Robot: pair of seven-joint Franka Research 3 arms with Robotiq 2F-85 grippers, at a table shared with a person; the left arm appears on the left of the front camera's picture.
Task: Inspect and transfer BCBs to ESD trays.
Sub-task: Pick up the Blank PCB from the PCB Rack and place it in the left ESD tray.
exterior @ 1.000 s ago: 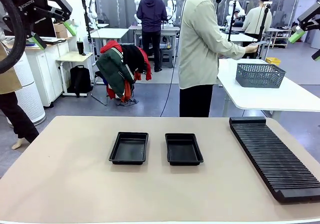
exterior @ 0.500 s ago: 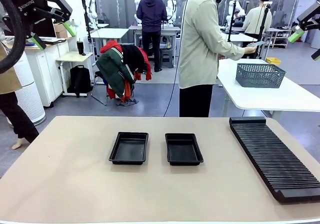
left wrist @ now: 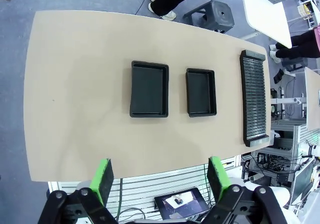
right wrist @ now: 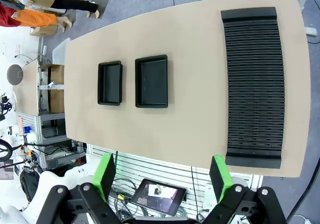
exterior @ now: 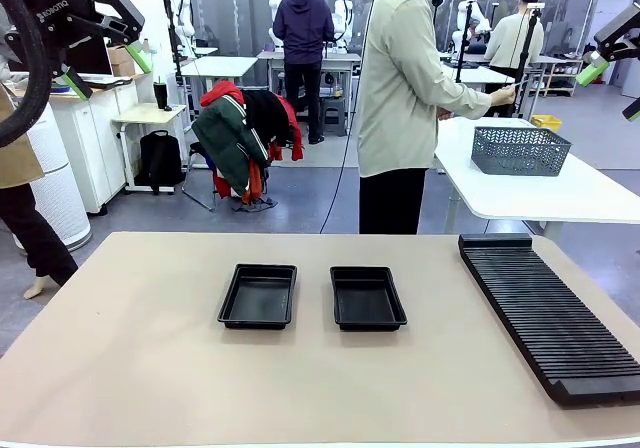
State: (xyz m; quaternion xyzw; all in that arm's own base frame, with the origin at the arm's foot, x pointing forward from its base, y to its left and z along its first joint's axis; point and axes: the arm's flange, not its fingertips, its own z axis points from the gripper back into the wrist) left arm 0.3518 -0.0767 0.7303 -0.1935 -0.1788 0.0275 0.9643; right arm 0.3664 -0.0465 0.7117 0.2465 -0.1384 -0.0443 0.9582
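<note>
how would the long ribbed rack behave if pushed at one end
Probably stiff: the long black ribbed rack lies flat and straight on the table. Pushed at one end, it would likely pivot rather than tip, being low and long.

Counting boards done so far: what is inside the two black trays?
Left ESD tray and right ESD tray show bare black floors, no board in either. Nothing covers them.

1. Left tool (left wrist: 160,162) hangs high over the bench (left wrist: 75,84), jaws wide apart.
2. Two ESD trays (left wrist: 149,89) (left wrist: 201,92) sit mid-bench, side by side, not touching.
3. Black ribbed rack (left wrist: 255,99) lies beyond them, near the bench end.
</note>
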